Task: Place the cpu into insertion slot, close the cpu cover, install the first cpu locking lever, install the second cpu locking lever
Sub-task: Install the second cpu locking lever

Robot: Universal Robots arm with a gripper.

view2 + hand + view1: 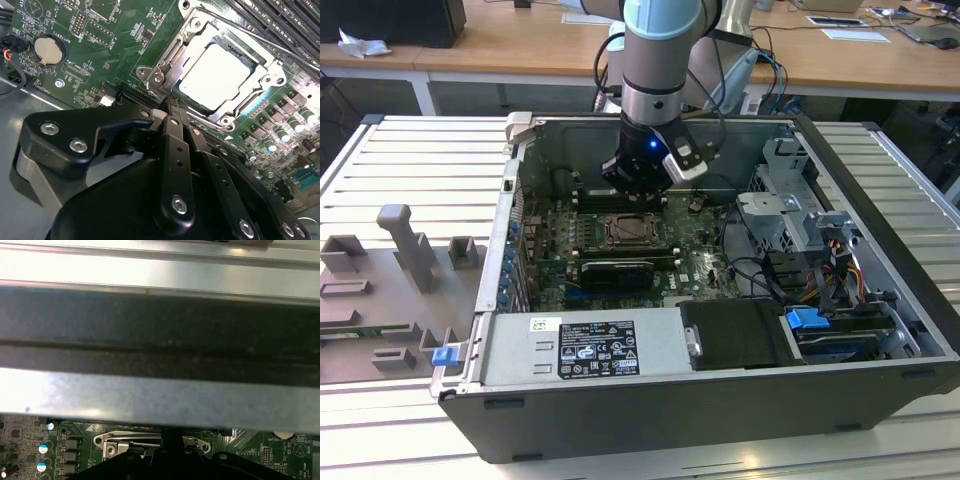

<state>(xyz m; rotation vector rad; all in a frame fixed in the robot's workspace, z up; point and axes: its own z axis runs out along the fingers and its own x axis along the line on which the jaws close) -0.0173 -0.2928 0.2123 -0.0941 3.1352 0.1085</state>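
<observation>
Second wrist view showed us our gripper (167, 107), fingers pressed together on nothing, just beside the cpu cover (197, 42) lying shut over the cpu (215, 75).

The pale silvery cpu (215, 75) lies flat in the insertion slot (197, 107) (set in green circuit board). The silvery cpu cover (265, 67) lies closed, framing it.
</observation>
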